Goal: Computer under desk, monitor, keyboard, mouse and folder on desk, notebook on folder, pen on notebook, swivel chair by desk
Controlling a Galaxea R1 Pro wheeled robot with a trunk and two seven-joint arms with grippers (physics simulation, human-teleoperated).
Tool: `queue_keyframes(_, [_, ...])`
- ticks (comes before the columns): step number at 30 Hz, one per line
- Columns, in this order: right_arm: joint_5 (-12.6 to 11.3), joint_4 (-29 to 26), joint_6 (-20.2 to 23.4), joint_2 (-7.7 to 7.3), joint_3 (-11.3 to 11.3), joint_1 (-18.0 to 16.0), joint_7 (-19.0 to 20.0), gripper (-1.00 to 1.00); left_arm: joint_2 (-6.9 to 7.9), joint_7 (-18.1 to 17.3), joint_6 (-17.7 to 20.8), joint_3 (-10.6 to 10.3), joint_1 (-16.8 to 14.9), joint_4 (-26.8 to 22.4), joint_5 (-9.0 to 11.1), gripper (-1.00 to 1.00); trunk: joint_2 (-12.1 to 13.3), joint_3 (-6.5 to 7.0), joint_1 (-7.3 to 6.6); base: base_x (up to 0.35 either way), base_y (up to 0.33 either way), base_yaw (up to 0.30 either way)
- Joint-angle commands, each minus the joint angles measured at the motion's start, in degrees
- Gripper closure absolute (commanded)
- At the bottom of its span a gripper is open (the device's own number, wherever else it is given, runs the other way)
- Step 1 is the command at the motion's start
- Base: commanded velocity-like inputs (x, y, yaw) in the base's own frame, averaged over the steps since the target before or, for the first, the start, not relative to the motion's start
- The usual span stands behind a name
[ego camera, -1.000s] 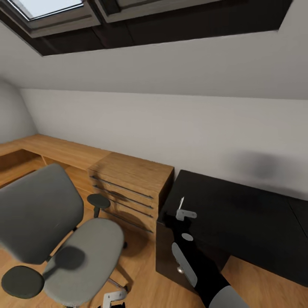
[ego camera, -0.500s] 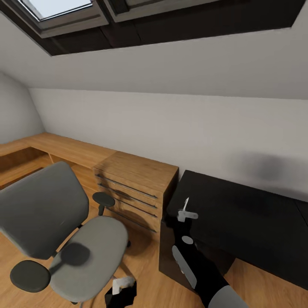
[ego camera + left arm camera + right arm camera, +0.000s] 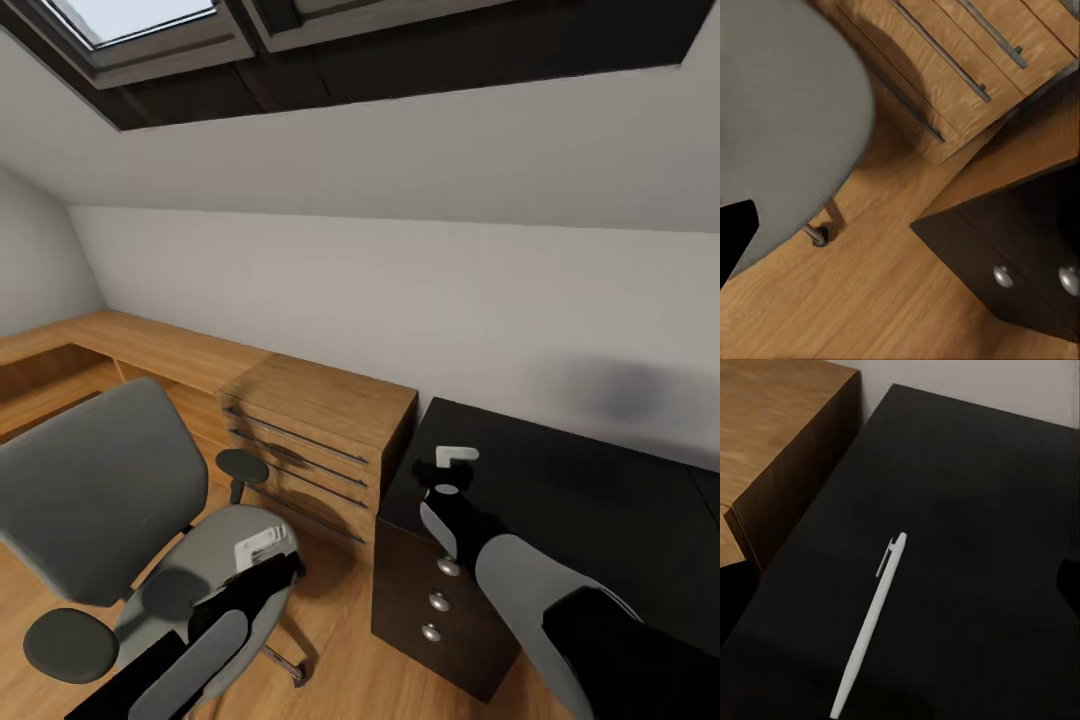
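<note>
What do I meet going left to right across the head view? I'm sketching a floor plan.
swivel chair → left gripper → oak drawer unit → right gripper → desk

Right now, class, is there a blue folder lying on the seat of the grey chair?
No. In the head view the chair seat is bare grey, with the left gripper over it.

Blk arms (image 3: 560, 610), grey panels.
</note>
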Motion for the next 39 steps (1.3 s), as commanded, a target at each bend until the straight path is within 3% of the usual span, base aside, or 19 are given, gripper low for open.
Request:
queue_keyframes(1, [-0.6, 0.2, -0.3, -0.01, 0.5, -0.2, -0.3, -1.0, 0.05, 0.4, 1.0, 1.1, -0.1, -0.5, 0.2, -1.0, -0.1, -0.07, 0.01, 0.0, 0.0, 0.0])
queue_keyframes(2, [-0.7, 0.5, -0.5, 0.01, 0.5, -0.3, -0.2, -1.0, 0.05, 0.5, 1.5, 2.0, -0.1, -0.8, 0.2, -1.0, -0.1, -0.07, 0.01, 0.0, 0.0, 0.0])
queue_keyframes(3, [-3.0, 2.8, -1.3, 0.17, 0.4, -0.4, -0.2, -1.0, 0.08, 0.7, 3.1, 4.7, -0.1, -2.8, 0.2, -1.0, -0.1, -0.07, 0.01, 0.0, 0.0, 0.0])
queue_keyframes(6, [-6.0, 4.3, -1.5, 0.25, 0.5, -0.4, -0.1, -1.0, 0.16, 0.9, 3.3, 4.8, -0.1, -3.0, 0.2, -1.0, -0.1, -0.07, 0.01, 0.0, 0.0, 0.0])
queue_keyframes(7, [-8.8, 5.2, -1.8, 0.37, 0.6, -0.3, -0.1, -1.0, 0.22, 1.0, 3.3, 3.3, -0.1, -2.7, 0.1, -1.0, -0.1, -0.07, 0.01, 0.0, 0.0, 0.0])
queue_keyframes(11, [-10.2, 5.7, -2.0, 0.43, 0.6, -0.2, 0.0, -1.0, 0.27, 1.0, 3.3, 1.1, -0.1, -2.2, -1.7, -1.0, -0.1, -0.07, 0.01, 0.042, 0.001, 0.0])
queue_keyframes(12, [-10.6, 5.9, -2.0, 0.4, 0.6, -0.1, 0.1, -1.0, 0.22, 1.0, 3.2, -0.1, -0.1, -2.1, -5.0, -1.0, -0.1, -0.07, 0.01, 0.19, 0.041, 0.0])
queue_keyframes(14, [-10.9, 6.1, -1.9, 0.34, 0.6, 0.0, 0.4, -1.0, 0.19, 1.0, 3.1, -1.6, -0.1, -2.0, -8.0, -1.0, -0.1, -0.07, 0.01, 0.235, 0.037, 0.0])
queue_keyframes(17, [-11.1, 6.3, -1.9, 0.25, 0.5, 0.2, 1.8, -1.0, 0.16, 1.0, 3.1, -3.5, -0.1, -1.9, -10.5, -1.0, -0.1, -0.07, 0.01, 0.278, 0.018, 0.0])
queue_keyframes(33, [-11.0, 6.7, -1.5, 0.17, 0.5, 0.9, 2.8, -1.0, 0.23, 0.8, 3.1, -3.8, -0.1, -1.4, -11.3, -1.0, -0.1, -0.07, 0.01, 0.202, 0.074, 0.0])
queue_keyframes(39, [-11.6, 6.6, 3.3, -1.02, 0.4, 0.9, 2.8, -1.0, 0.24, 0.9, 3.2, -3.6, -0.1, -4.1, -11.3, -1.0, -1.3, -0.61, 0.67, 0.007, 0.003, 0.0])
